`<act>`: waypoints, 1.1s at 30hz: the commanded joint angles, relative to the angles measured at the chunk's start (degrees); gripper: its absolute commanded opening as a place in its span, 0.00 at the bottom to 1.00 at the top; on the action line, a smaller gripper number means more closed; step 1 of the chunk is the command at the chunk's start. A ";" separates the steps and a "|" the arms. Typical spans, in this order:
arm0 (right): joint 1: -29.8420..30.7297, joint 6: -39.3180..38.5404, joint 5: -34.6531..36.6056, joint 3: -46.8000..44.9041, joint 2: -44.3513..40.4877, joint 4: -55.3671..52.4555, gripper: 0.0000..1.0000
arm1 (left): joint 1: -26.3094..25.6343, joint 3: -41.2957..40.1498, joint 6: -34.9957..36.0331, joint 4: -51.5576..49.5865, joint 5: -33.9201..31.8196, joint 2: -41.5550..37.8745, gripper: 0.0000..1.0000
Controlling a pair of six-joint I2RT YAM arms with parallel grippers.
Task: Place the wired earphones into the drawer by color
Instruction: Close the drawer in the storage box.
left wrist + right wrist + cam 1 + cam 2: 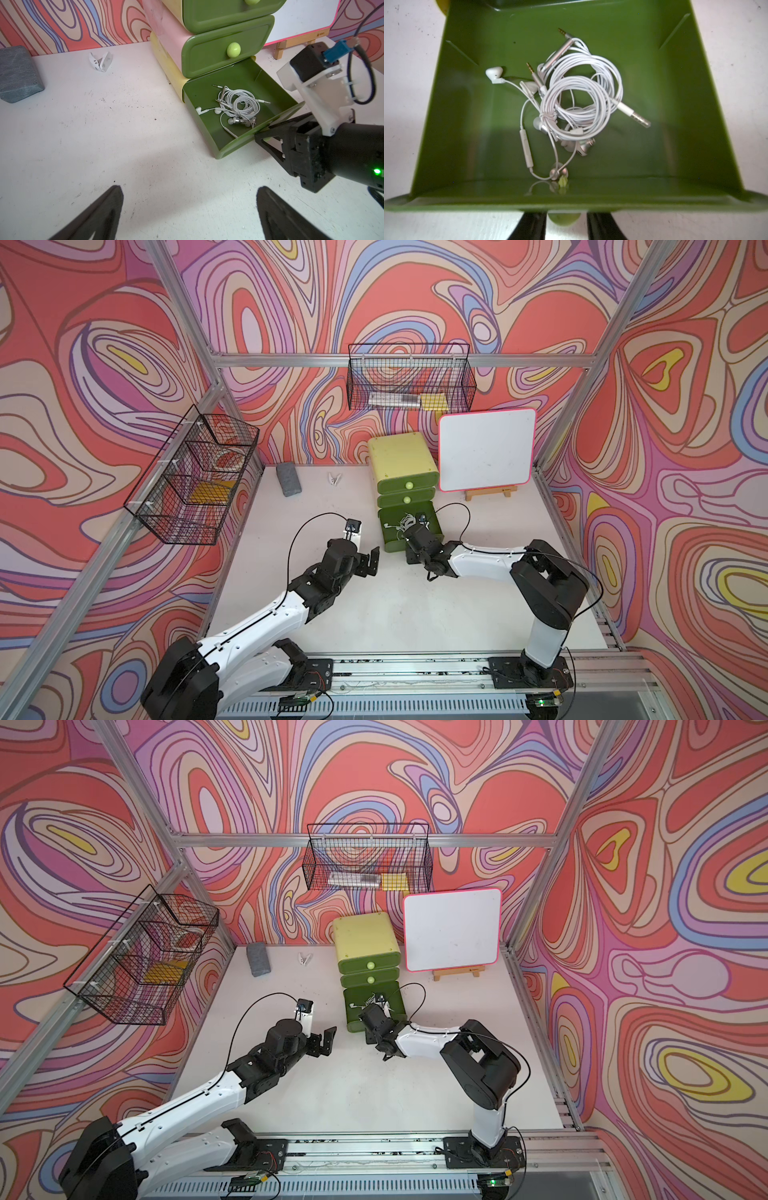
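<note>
The bottom drawer of the green drawer unit stands pulled out. White wired earphones lie tangled on its floor, also seen in the left wrist view and in a top view. My right gripper is at the drawer's front, and its fingers flank the pale green knob with a thin gap on one side. My left gripper hangs wide open over bare table, left of the drawer, with nothing in it.
The two upper drawers are shut. A whiteboard on a small easel stands right of the unit. A grey block and a white clip lie at the back left. Wire baskets hang on the walls.
</note>
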 commanded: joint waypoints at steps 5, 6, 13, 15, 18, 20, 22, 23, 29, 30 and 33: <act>-0.61 -1.16 1.94 0.41 0.66 2.10 0.28 | 0.27 -0.55 0.81 1.20 -1.34 0.49 0.99; -0.64 -1.15 1.94 0.47 0.59 2.24 0.28 | 0.27 -0.55 0.81 1.20 -1.34 0.54 0.99; -0.86 -1.59 2.09 1.23 0.65 2.65 0.26 | 0.27 -0.55 0.72 1.24 -1.16 0.56 0.99; -0.88 -1.74 2.34 1.79 0.83 2.52 0.26 | 0.27 -0.55 0.70 1.24 -1.16 0.49 0.99; -0.94 -1.93 2.54 2.38 1.24 2.62 0.27 | 0.27 -0.55 0.72 1.20 -1.16 0.51 0.99; -1.14 -2.03 2.46 3.11 1.70 2.41 0.28 | 0.27 -0.64 0.63 1.26 -1.16 0.49 0.99; -1.18 -2.20 2.43 3.76 2.12 2.23 0.30 | 0.27 -0.55 0.64 1.20 -1.16 0.54 0.99; -1.20 -2.33 2.47 3.95 2.24 2.40 0.30 | 0.27 -0.55 0.63 1.21 -1.16 0.47 0.99; -1.86 -3.07 2.55 5.31 3.55 2.77 0.32 | 0.27 -0.59 0.65 1.11 -1.16 0.37 0.99; -2.01 -3.19 2.50 5.65 3.89 2.79 0.33 | 0.27 -0.64 0.68 1.13 -1.25 0.33 0.99; -2.25 -3.51 2.32 6.42 4.62 3.34 0.33 | 0.27 -0.64 0.72 1.11 -1.34 0.28 0.99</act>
